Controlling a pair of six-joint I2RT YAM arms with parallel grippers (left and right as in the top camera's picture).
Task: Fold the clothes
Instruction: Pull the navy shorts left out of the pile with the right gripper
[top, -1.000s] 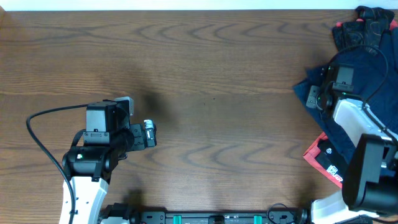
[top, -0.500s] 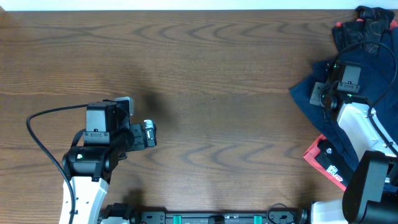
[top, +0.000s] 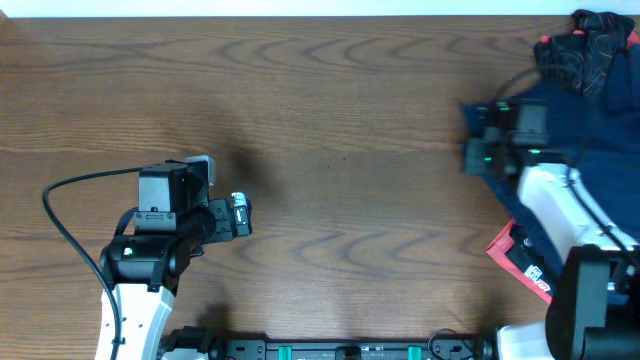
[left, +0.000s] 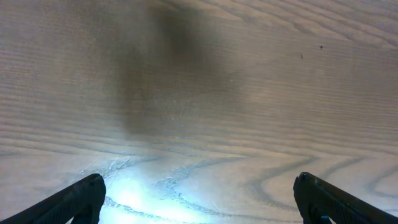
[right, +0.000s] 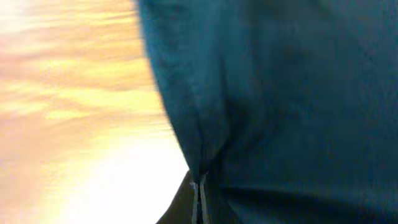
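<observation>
The surface (top: 330, 120) is a dark brown wood-grain board that runs the full width of the overhead view, with a pale strip along its far edge. What rests on it is gathered at the right end. A loose heap of navy clothes (top: 600, 135) spreads from the far right corner toward the near edge, its left margin reaching out over the wood. At the far right corner, a crumpled black-and-red garment (top: 592, 45) touches the heap. Nearer the front, a flat red-and-black packet (top: 522, 252) with white markings shows at the heap's edge; whether it lies under or beside the heap is unclear. In the left wrist view the wood shows pale under glare, crossed by a soft shadow.
</observation>
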